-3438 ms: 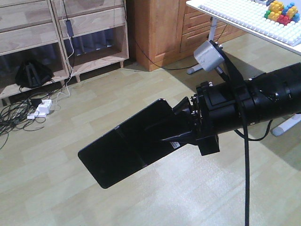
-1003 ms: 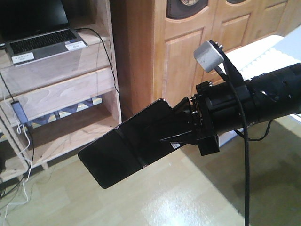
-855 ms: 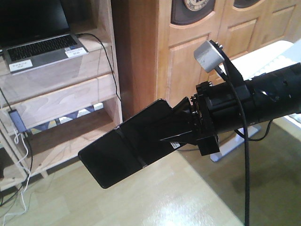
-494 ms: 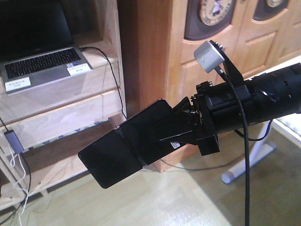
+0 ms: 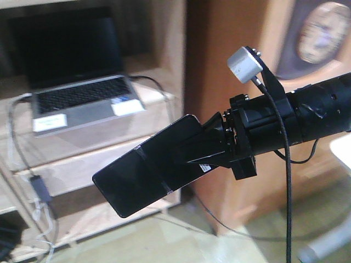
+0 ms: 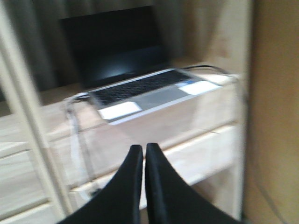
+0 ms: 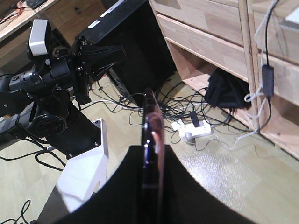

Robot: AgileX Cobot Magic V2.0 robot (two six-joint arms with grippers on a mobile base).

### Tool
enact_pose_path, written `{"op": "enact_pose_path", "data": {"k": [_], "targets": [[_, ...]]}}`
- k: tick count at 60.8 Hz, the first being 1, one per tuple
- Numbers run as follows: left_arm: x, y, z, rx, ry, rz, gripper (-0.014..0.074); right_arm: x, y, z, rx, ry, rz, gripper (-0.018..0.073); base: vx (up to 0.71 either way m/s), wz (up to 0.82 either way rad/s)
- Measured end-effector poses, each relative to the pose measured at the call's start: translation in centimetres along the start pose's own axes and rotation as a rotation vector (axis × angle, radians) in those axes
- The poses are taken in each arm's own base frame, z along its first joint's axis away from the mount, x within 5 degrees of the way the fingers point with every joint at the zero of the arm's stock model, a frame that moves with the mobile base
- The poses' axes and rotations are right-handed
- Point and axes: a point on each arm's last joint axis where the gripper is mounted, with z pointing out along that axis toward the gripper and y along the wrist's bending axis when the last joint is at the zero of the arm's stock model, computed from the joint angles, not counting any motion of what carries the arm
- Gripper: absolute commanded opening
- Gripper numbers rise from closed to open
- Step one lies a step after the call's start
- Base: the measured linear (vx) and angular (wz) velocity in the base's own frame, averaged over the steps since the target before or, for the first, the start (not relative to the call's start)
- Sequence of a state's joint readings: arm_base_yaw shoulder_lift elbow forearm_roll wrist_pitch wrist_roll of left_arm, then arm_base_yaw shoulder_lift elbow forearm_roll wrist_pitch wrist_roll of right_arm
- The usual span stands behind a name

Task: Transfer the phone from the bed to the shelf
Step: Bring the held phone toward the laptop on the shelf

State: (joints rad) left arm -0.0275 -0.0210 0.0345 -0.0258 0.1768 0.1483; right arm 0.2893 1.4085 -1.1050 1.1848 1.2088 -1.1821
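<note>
The right gripper (image 5: 200, 154) has its two black fingers (image 7: 117, 186) clamped on the phone (image 5: 137, 175), one on each flat face. In the right wrist view the slab runs edge-on between them, with its pinkish rim showing. About half the phone juts past the fingertips, slanting down and left in the front view. It hangs in the air in front of the shelf (image 5: 71, 167), not touching it. The left gripper (image 6: 141, 150) has its fingers pressed together on nothing and points toward the laptop (image 6: 140, 91) on a shelf board.
</note>
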Motion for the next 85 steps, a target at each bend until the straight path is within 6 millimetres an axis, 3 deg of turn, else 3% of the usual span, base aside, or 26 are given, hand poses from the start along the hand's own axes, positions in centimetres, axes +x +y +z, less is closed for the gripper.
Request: {"op": "enact_pose_path", "data": {"k": [34, 85], "targets": [[0.0, 0.0, 0.0, 0.0, 0.0, 0.0, 0.0001, -0.01, 0.0, 0.0, 0.0, -0.001, 0.0, -0.0002, 0.23, 0.45], [0.0, 0.0, 0.0, 0.0, 0.0, 0.0, 0.0001, -0.01, 0.0, 0.0, 0.0, -0.001, 0.0, -0.0002, 0.16, 0.09]]}}
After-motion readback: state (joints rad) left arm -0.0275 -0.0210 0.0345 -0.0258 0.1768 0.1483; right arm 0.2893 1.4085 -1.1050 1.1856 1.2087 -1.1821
